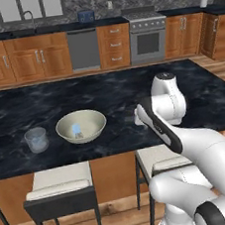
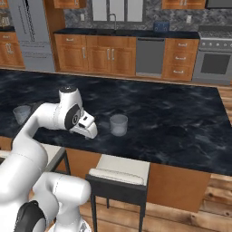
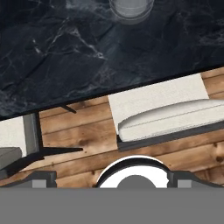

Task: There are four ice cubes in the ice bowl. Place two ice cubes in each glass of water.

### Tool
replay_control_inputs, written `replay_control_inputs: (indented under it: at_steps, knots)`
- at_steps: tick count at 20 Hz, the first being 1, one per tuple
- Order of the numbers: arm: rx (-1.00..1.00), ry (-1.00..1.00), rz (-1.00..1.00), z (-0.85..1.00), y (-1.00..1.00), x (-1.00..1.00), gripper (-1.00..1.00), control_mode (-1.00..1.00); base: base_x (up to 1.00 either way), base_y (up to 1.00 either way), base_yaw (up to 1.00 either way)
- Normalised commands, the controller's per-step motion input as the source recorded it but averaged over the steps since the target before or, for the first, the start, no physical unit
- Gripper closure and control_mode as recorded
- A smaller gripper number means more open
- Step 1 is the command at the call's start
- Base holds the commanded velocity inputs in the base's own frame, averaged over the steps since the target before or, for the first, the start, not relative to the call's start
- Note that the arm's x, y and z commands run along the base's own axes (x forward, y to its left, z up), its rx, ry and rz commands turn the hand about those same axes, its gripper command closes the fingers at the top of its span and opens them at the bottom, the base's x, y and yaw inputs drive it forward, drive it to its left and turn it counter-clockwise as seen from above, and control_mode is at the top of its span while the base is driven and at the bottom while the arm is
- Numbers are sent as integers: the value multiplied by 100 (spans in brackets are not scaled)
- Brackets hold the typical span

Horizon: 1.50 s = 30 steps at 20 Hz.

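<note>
The cream ice bowl (image 1: pixel 81 126) sits on the black marble island with pale bluish ice cubes (image 1: pixel 76 130) in its middle; their number is too blurred to tell. One glass of water (image 1: pixel 37 139) stands just left of the bowl and shows at the far left as glass (image 2: pixel 21 114). The other glass (image 2: pixel 118 124) stands to the right of my hand, and its base is at the top edge as glass (image 3: pixel 131 8). My gripper (image 2: pixel 90 132) hangs near the island's front edge, between bowl and right glass. Its fingertips (image 3: pixel 41 178) stand wide apart, open, holding nothing. My arm hides the bowl in the right base view.
Cushioned stools (image 1: pixel 58 183) (image 2: pixel 120 174) stand under the island's front edge (image 3: pixel 131 85), above a wood floor. The island's dark top (image 2: pixel 172 113) stretches away behind the glasses. Cabinets, a dishwasher and a stove (image 1: pixel 146 35) line the far wall.
</note>
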Motion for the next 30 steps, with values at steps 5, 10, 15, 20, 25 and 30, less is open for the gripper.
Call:
replay_control_inputs:
  at_steps: [5, 10, 15, 20, 25, 30]
  knots:
    - [2, 0, 6, 0, -1, 10, -100, -100, 0, 0, 0]
    - [8, 0, 19, 0, 0, 23, -100, -100, 0, 0, 0]
    - [7, 0, 22, 5, 14, 36, -100, -100, 0, 0, 0]
    - [1, 1, 7, 26, 37, 28, -100, -100, 0, 0, 0]
    - [0, 0, 5, 19, 39, 18, -100, -100, 0, 0, 0]
    - [0, 0, 7, 1, 36, 12, -100, -100, 0, 0, 0]
